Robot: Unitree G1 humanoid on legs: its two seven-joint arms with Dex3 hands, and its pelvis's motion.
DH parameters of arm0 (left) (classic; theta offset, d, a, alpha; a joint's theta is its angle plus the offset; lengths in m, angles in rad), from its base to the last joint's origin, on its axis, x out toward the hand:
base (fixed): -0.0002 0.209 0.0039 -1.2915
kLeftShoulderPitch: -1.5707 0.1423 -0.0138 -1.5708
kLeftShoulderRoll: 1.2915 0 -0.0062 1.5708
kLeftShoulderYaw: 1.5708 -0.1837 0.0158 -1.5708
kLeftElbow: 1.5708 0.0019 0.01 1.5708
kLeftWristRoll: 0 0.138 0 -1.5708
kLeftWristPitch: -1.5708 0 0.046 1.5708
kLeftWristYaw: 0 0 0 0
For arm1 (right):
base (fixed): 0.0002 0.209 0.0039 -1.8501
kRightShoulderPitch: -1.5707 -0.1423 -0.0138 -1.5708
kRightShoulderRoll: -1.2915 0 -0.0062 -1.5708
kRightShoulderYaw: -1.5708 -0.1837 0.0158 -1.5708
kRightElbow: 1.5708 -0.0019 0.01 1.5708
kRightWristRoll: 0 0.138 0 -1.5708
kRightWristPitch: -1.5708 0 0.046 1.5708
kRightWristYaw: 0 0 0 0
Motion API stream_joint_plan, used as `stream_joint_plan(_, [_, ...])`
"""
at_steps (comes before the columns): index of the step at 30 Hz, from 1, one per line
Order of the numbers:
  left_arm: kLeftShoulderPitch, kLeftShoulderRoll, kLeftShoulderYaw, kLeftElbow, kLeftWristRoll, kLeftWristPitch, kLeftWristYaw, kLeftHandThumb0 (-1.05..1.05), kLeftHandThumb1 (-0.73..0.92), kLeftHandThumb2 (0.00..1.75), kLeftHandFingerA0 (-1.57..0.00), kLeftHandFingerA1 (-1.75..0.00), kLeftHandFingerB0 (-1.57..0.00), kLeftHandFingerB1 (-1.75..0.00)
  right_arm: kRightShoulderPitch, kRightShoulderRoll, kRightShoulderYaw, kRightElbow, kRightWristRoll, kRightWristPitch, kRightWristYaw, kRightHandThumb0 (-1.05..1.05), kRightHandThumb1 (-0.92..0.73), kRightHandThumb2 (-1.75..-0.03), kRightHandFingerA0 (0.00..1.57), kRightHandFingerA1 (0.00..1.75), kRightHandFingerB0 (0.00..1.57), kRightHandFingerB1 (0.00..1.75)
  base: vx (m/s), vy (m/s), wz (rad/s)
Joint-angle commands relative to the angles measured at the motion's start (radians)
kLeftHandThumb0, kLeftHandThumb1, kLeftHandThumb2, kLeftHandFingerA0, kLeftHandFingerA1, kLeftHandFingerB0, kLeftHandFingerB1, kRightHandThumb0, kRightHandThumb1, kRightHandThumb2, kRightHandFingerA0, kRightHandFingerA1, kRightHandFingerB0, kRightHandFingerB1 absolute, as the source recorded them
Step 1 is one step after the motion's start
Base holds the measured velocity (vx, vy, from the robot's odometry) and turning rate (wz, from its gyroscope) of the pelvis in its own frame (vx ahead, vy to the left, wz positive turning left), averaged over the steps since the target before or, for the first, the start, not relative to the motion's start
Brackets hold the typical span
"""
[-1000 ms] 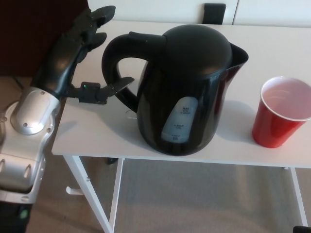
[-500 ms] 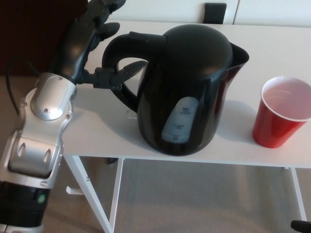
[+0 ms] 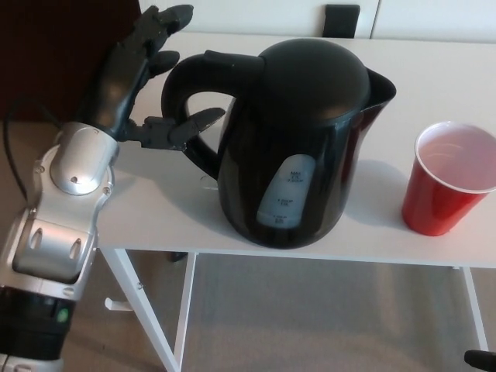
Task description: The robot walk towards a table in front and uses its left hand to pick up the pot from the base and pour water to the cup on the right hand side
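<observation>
A black kettle-shaped pot (image 3: 298,143) stands upright on the white table (image 3: 155,209), its loop handle (image 3: 190,93) facing left and its spout to the right. My left hand (image 3: 136,77) is open just left of the handle. Its thumb (image 3: 186,128) reaches into the handle's opening, while the two fingers (image 3: 159,31) point up and away behind the handle. Nothing is held. A red cup (image 3: 446,186) stands upright on the table to the right of the pot, apart from it. Only a fingertip of my right hand shows, at the bottom right corner.
The table's near edge runs just in front of the pot, with white legs (image 3: 182,310) and grey floor below. A small dark object (image 3: 342,21) sits at the table's far edge against a white wall.
My left hand moved only a little beside the handle, the thumb staying at the loop. In the last half second it barely shifted. Pot and cup stayed put.
</observation>
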Motion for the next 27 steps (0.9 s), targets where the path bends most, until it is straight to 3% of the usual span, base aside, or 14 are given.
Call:
stream_joint_plan(1, [-0.014,0.024,0.000,0.035,0.026,-0.031,-0.004,-0.54,0.41,0.67,-0.26,-0.43,-0.16,-0.36,-0.005,-0.011,0.003,-0.006,-0.003,0.001,-0.003,-0.45,-0.25,-0.56,0.84,0.85,0.71,0.68,0.00,0.000,0.00])
stream_joint_plan(10, [-0.038,0.005,0.000,0.091,0.015,-0.003,-0.009,-0.52,0.41,0.67,-0.27,-0.43,-0.16,-0.36,-0.015,-0.010,0.008,-0.009,-0.003,0.005,-0.002,-0.41,-0.26,-0.57,0.83,0.85,0.72,0.67,0.00,0.000,0.00])
stream_joint_plan(11, [-0.035,-0.008,-0.011,0.096,0.020,-0.016,-0.003,-0.53,0.42,0.67,-0.27,-0.43,-0.18,-0.37,-0.013,-0.009,0.014,-0.008,-0.010,-0.004,-0.003,-0.51,-0.16,-0.74,0.83,0.87,0.69,0.73,0.00,0.000,0.00])
stream_joint_plan(15, [-0.033,-0.013,-0.016,0.100,0.021,-0.022,0.000,-0.53,0.42,0.67,-0.27,-0.43,-0.18,-0.37,-0.012,-0.008,0.019,-0.007,-0.011,-0.009,-0.003,-0.51,-0.16,-0.74,0.83,0.87,0.69,0.73,0.00,0.000,0.00])
stream_joint_plan(19, [-0.034,-0.040,-0.023,0.115,0.022,-0.040,0.018,-0.56,0.41,0.68,-0.27,-0.43,-0.17,-0.36,-0.017,-0.009,0.011,-0.009,0.001,-0.002,0.011,-0.48,-0.16,-0.70,0.81,0.88,0.70,0.74,0.00,0.000,0.00])
stream_joint_plan(20, [-0.040,-0.047,-0.026,0.114,0.025,-0.029,0.019,-0.57,0.42,0.69,-0.26,-0.43,-0.18,-0.37,-0.018,-0.010,0.014,-0.010,-0.003,-0.006,0.010,-0.47,-0.24,-0.57,0.84,0.86,0.73,0.68,0.00,0.000,0.00])
stream_joint_plan(27, [-0.084,-0.086,-0.060,0.179,0.057,-0.036,0.050,-0.59,0.41,0.70,-0.29,-0.44,-0.20,-0.38,-0.029,-0.013,0.032,-0.007,-0.020,-0.001,-0.017,-0.41,-0.26,-0.56,0.85,0.84,0.70,0.66,0.00,0.000,0.00])
